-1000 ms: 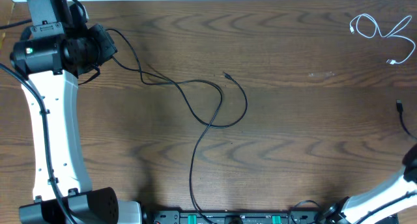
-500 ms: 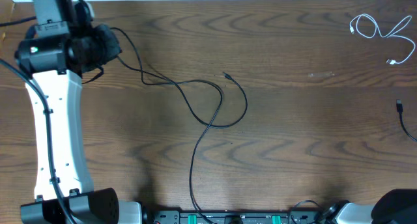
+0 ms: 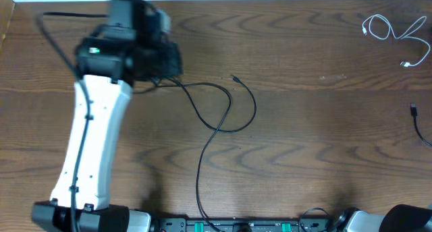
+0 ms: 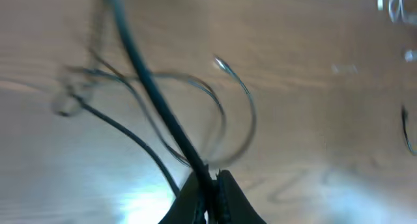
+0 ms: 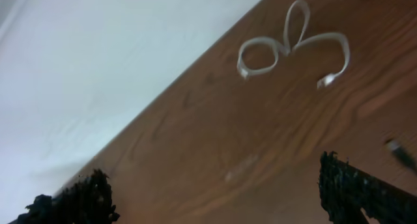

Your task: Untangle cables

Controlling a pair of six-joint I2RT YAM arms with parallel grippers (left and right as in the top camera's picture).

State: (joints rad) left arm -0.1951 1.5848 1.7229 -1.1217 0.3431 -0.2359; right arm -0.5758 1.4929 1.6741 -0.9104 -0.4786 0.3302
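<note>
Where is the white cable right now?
In the overhead view the white cable lies loosely looped at the far right corner of the table, well apart from the black cable in the middle.

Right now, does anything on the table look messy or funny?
Yes. The black cable crosses over itself in a loop mid-table, one stretch pinched in the left tool. The white cable lies curled like a pretzel in the far corner, apart.

Blurred and hidden bits.
Your left wrist view smears the thin black cord (image 4: 152, 87); overhead, your white left arm (image 3: 94, 127) hides its upper end.
</note>
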